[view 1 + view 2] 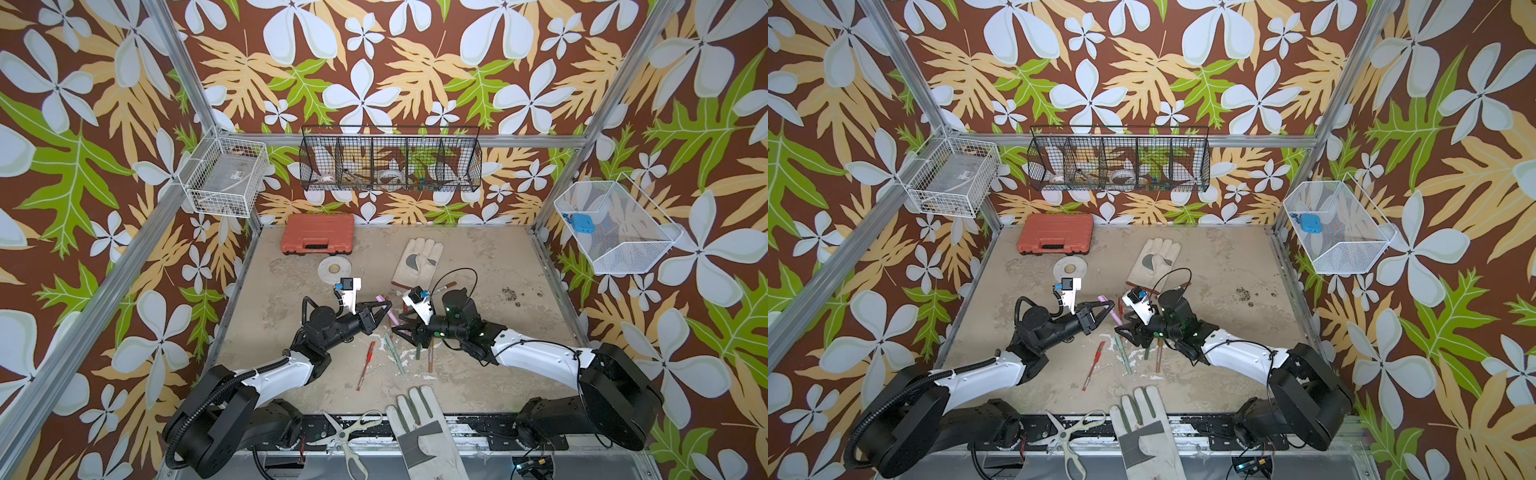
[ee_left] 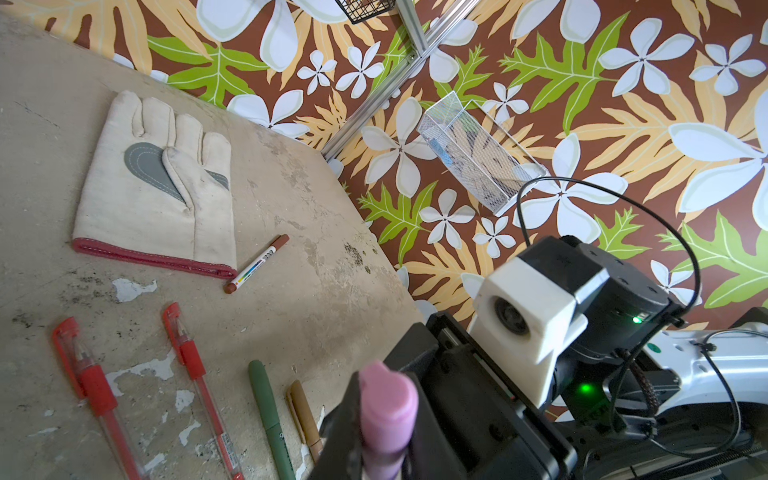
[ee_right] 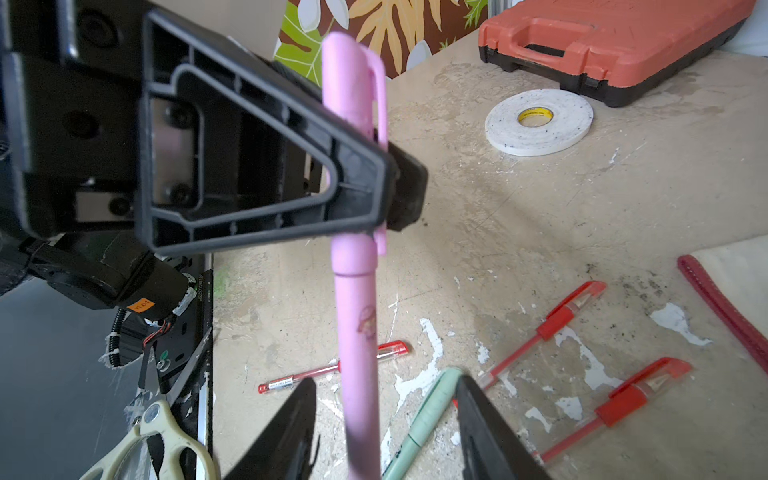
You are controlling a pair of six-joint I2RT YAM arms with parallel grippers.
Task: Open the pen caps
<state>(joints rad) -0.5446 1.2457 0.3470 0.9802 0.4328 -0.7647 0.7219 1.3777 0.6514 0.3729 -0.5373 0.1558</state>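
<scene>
- Left gripper (image 3: 390, 185) is clenched on the pink cap (image 3: 353, 83) of the pink pen (image 3: 358, 332), held clear of the table (image 1: 478, 332).
- Right gripper (image 3: 384, 384) is released, with its fingers apart on either side of the barrel.
- From the held pen, the mint pen (image 1: 392, 352) lies at six o'clock, a red pen (image 1: 365, 365) at seven and the marker (image 2: 257, 264) at two.

The pink pen (image 3: 357, 324) is held aloft, its pink cap (image 3: 353, 83) on and clamped in the left pincer (image 3: 388, 185).
</scene>
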